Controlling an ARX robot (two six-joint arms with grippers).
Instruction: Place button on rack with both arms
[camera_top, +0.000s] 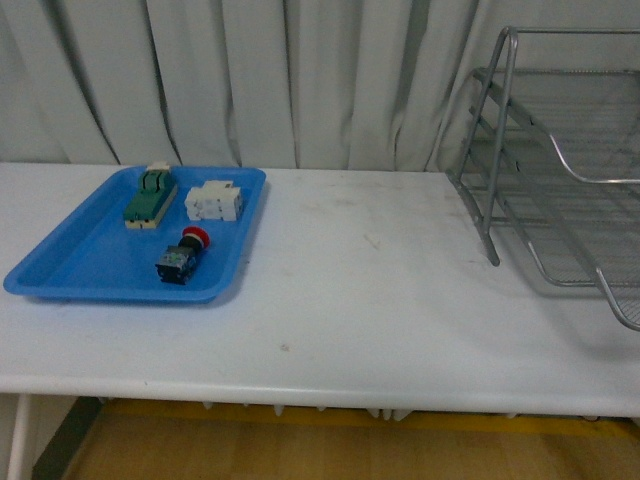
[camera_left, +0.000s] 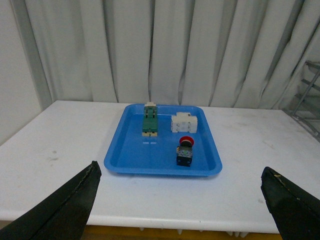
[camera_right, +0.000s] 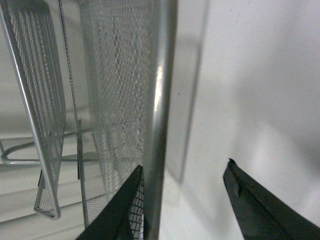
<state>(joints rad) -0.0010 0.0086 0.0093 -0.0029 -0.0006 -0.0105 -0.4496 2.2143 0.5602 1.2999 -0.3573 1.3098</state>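
Fingers of my left gripper (camera_left: 180, 169), nearest the lens, stand spread wide apart and grip nothing, framing the blue tray (camera_top: 90, 255) that sits at ten o'clock on the white table (camera_top: 380, 300). Within that tray the button (camera_top: 182, 253) lies on its side, red cap toward one o'clock, with the green-and-cream switch (camera_top: 148, 195) at its eleven and the white component (camera_top: 214, 201) at its twelve. At two o'clock stands the rack (camera_top: 560, 200), well apart from the button, and close beside its tubular frame my right gripper (camera_right: 184, 165) is likewise spread and empty.
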